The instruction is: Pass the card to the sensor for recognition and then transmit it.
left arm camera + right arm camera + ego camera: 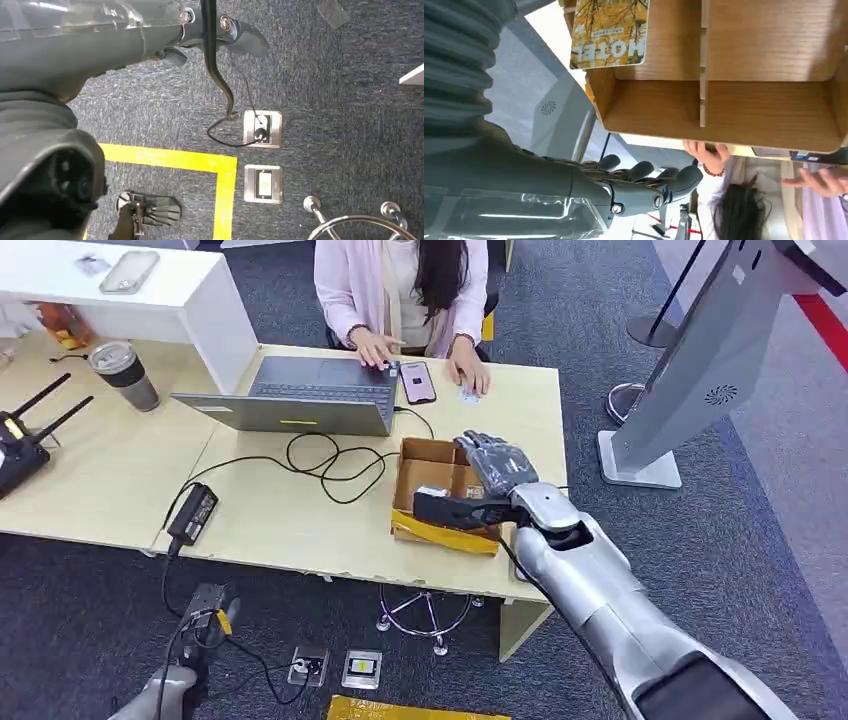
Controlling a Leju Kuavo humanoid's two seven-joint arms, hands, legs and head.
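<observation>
Right hand (497,464) open, empty, over box (425,455) centre frame | card (609,33) thin, stiff, light: pinch by edge

The right arm (600,590) is silver, smooth and rounded, ending in a dark grey right hand (497,465) with a ribbed grey cover, thick thumb and darker fingers (644,172). A screw (657,201) shows at the knuckle. The left hand (220,27) is grey, with a black cable (215,65) across it.
</observation>
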